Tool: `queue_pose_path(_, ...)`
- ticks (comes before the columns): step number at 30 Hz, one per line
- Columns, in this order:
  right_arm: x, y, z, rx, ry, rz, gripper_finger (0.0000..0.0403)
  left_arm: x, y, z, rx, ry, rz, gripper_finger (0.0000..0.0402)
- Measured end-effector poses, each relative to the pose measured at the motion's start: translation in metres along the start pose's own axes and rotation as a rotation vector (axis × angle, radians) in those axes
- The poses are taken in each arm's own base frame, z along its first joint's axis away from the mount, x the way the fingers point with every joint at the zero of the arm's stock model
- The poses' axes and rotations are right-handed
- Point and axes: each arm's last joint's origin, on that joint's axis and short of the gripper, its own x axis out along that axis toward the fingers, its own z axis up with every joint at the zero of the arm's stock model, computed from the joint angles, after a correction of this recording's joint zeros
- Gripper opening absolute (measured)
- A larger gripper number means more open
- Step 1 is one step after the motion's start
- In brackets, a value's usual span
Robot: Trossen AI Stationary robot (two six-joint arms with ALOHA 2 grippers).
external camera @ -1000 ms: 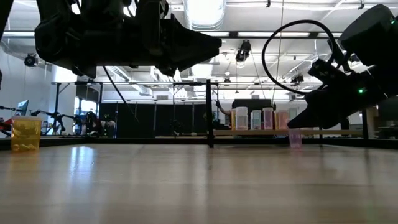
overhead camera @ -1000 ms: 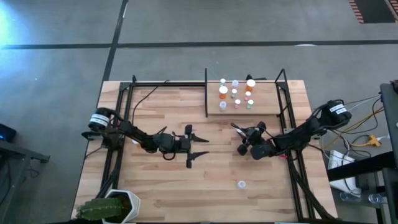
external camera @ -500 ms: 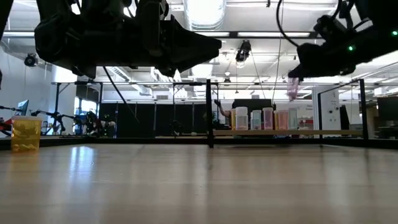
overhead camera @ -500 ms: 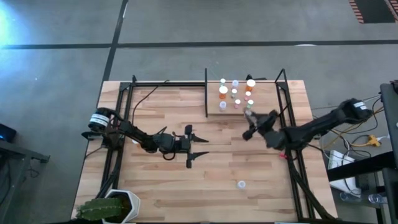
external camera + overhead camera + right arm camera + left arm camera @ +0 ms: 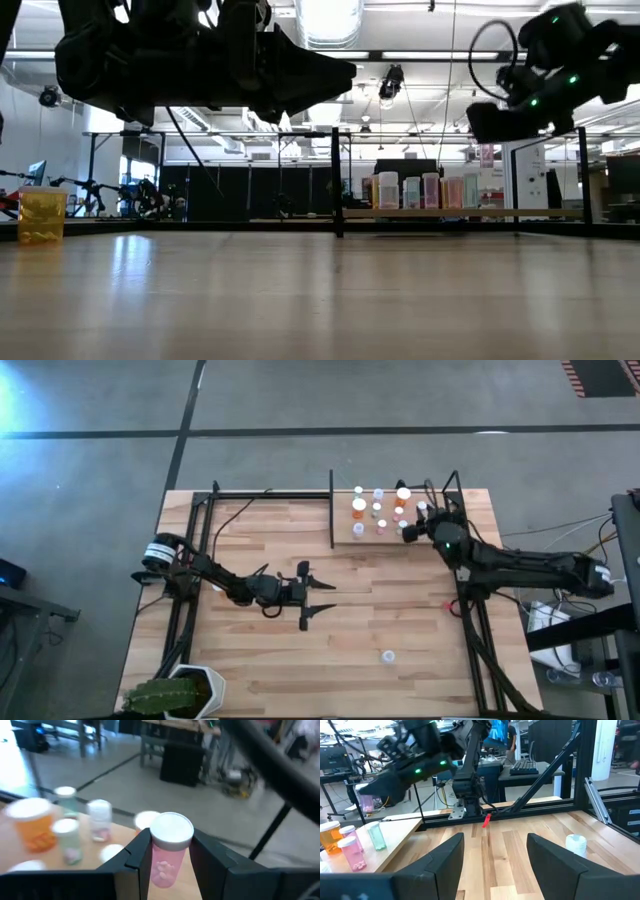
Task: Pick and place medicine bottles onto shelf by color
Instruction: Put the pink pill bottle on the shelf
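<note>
Clenched on a pink medicine bottle [image 5: 167,851] with a white cap, the right gripper [image 5: 418,520] hangs above the shelf [image 5: 430,540] in the upper right of the high view, close to the standing bottles [image 5: 378,510]. Which shelf spot lies directly beneath it is hard to tell. One loose bottle [image 5: 387,656] stands alone on the table [image 5: 270,650], lower right of centre. The left gripper [image 5: 318,596] waits mid-table with its fingers spread and nothing between them.
</note>
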Motion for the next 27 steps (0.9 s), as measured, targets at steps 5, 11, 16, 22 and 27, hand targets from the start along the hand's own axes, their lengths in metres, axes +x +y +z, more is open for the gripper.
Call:
queue_pose_path(5, 0.026, -0.015, -0.007, 0.059, 0.060, -0.058, 0.0109, 0.000, 0.000, 0.000, 0.000, 0.000, 0.000, 0.0200)
queue_pose_path(11, 0.045, -0.015, -0.021, 0.064, 0.088, -0.077, 0.0109, 0.000, 0.000, 0.000, 0.000, 0.000, 0.000, 0.0200)
queue_pose_path(16, 0.056, -0.009, -0.030, 0.056, 0.100, -0.083, 0.0109, 0.000, 0.000, 0.000, 0.000, 0.000, 0.000, 0.0200)
queue_pose_path(22, 0.067, -0.002, -0.040, 0.052, 0.104, -0.094, 0.0109, 0.000, 0.000, 0.000, 0.000, 0.000, -0.001, 0.0200)
queue_pose_path(27, 0.071, 0.000, -0.046, 0.041, 0.116, -0.121, 0.0109, 0.000, -0.001, 0.000, 0.000, 0.000, -0.003, 0.0200)
